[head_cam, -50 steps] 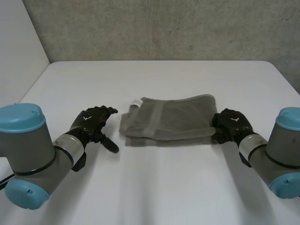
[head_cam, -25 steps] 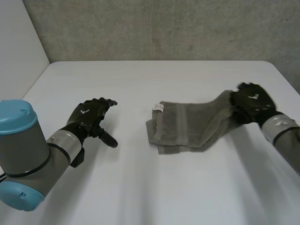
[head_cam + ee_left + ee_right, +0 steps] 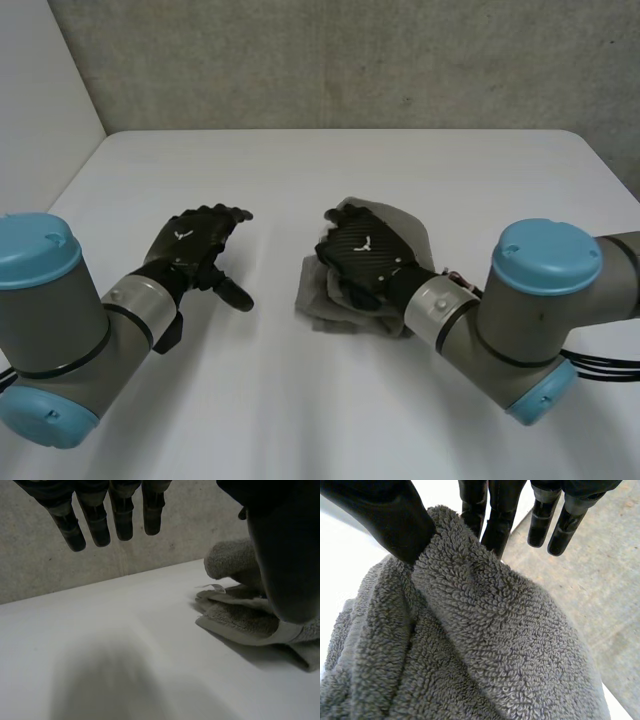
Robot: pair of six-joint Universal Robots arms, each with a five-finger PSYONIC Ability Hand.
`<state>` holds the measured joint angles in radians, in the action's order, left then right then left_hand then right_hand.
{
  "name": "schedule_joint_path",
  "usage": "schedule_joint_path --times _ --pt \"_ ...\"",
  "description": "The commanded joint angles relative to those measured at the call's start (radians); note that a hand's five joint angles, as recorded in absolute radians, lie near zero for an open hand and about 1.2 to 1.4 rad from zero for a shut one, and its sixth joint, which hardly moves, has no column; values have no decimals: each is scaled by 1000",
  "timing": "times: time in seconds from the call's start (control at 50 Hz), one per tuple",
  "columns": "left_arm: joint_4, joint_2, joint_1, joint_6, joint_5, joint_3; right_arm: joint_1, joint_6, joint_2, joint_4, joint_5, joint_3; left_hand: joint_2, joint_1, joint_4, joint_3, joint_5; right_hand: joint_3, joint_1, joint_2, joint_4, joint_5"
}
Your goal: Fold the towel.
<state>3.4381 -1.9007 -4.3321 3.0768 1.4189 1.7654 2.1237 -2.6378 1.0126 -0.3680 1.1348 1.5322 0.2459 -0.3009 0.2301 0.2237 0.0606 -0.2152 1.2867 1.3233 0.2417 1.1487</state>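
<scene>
The grey towel (image 3: 404, 224) lies bunched in the middle of the white table (image 3: 300, 160), doubled over on itself. My right hand (image 3: 365, 255) is above it, reaching across from the right. In the right wrist view the towel (image 3: 485, 650) has a fold pinched between the thumb (image 3: 385, 515) and the fingers (image 3: 497, 515). My left hand (image 3: 192, 245) is open above the table to the left of the towel, a short gap away. In the left wrist view its fingers (image 3: 107, 515) hang straight, with the towel's layered edge and white label (image 3: 240, 622) beyond its thumb.
A rough grey wall (image 3: 350, 60) runs behind the table's far edge. A pale wall (image 3: 40, 110) stands at the left. Bare table surface lies in front of the towel and behind it.
My right hand has lifted the towel's right edge and swung it leftwards over the towel, which slid right and bunched up. The left hand has barely moved.
</scene>
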Motion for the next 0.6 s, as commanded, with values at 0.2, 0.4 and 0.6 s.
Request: schedule_joint_path --times 0.2,0.4,0.6 --pt "6 -1 0 2 2 0 48 -10 -51 6 37 -103 -65 120 -56 -49 -54 41 110 73 -67 73" --pt "4 0 -11 0 17 -1 32 -18 -15 17 39 -103 -65 120 -56 -49 -54 41 110 73 -67 73" --pt "6 -1 0 0 18 -4 -90 -13 84 21 20 49 -65 120 -56 -49 -54 41 110 73 -67 73"
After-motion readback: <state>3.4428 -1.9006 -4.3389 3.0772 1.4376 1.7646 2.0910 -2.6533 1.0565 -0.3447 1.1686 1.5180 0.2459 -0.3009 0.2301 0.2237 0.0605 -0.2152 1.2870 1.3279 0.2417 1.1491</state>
